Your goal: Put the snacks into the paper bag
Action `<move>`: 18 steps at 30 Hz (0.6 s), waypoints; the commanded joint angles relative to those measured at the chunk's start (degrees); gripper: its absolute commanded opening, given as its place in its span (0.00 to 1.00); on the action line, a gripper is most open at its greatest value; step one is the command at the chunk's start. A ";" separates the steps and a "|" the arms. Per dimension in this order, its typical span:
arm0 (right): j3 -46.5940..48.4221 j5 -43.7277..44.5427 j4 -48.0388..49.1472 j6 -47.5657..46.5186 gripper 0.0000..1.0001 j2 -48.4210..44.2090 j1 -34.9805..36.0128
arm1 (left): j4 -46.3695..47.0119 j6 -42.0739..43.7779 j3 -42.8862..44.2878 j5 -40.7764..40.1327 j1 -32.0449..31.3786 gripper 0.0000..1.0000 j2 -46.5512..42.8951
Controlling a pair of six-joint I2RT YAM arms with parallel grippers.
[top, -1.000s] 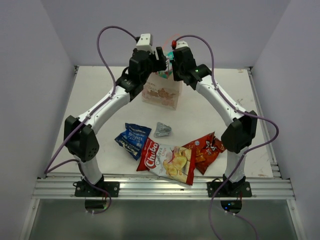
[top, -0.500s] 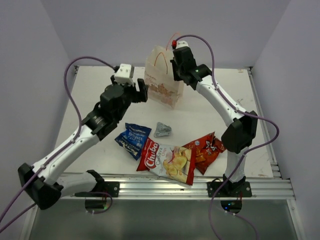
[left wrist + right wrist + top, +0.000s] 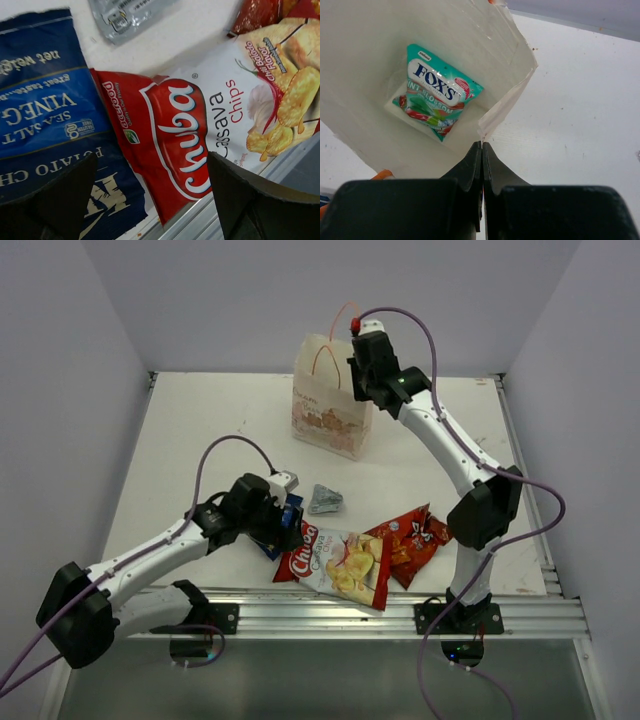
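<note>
The paper bag (image 3: 328,412) stands upright at the back of the table. My right gripper (image 3: 357,378) is shut on its right rim (image 3: 506,102) and holds the mouth open. A green-white packet (image 3: 438,92) lies on the bag's floor. My left gripper (image 3: 289,523) hangs open low over the near snacks, its fingers (image 3: 250,200) straddling the edge where the blue packet (image 3: 45,115) meets the red-white Chuba bag (image 3: 200,125). Nothing is between them. A silver foil packet (image 3: 325,499) and the red-orange chips bag (image 3: 412,538) lie close by.
An aluminium rail (image 3: 330,615) runs along the table's near edge, just below the Chuba bag (image 3: 340,562). The bag's orange cord handle (image 3: 322,358) arches over its mouth. Grey walls close in the table on three sides.
My left arm has swung away from the paper bag and dropped to the near snacks, its jaws opening wider. The right arm stays on the bag's rim.
</note>
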 commanded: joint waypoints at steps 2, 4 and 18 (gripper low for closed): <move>0.47 0.96 -0.07 0.37 0.00 -4.66 -0.11 | 4.28 -1.48 -0.76 8.69 -0.90 0.94 4.74; 0.29 0.87 -0.15 0.37 0.00 -4.92 -0.11 | 5.51 -1.56 -1.11 9.93 -1.16 0.94 6.58; -1.20 -0.88 0.63 0.81 0.00 -6.15 -0.11 | 10.61 -2.79 -3.92 8.62 -3.45 0.89 14.50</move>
